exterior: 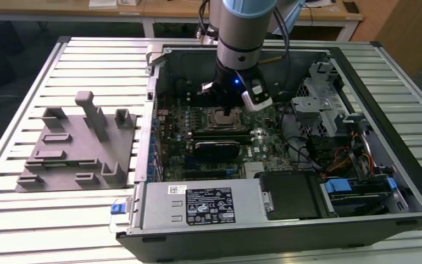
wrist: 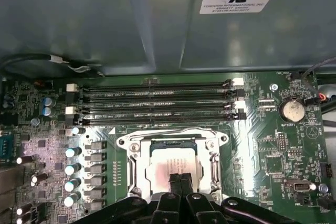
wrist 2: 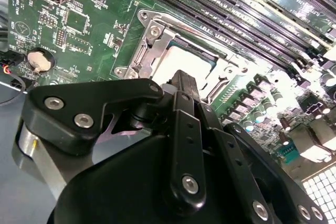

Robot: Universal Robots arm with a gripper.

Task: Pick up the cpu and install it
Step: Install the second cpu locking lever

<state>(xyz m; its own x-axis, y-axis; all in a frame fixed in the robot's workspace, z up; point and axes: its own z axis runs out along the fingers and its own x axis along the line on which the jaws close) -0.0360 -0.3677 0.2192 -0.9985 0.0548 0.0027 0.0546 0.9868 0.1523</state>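
Progress looks late-stage, and that is my call from how things lie: the cpu (wrist: 170,162), silver top and pale rim, sits inside the square metal-framed socket (wrist: 134,150) on the green motherboard (wrist: 262,145); in both wrist views it lies flat within the frame, though whether it is fully seated I cannot tell. The gripper (wrist: 180,178) is right over it, fingers drawn narrow, tips together at the near edge of the chip; the first wrist view shows no gap between them, and they seem to rest on or just above the metal top, contact not certain. In the second wrist view the same black fingers (wrist 2: 184,85) point straight down at the cpu (wrist 2: 181,59), socket frame (wrist 2: 144,51) around it on every side. Nothing is held; the chip looks already delivered. What may be left, I judge: closing the socket's retention, which I cannot see clearly here.

Containers now; the open computer case (exterior: 387,137) lies on its side on the slatted table (exterior: 86,60), holding the motherboard, a dark block (exterior: 218,148) just beside the socket, the grey power supply (exterior: 196,206) near the front wall, drive cages (exterior: 328,110) and bundled cables toward the exterior view's right. Outside the case, on the exterior view's left, a grey fixture tray (exterior: 72,154) stands well apart.
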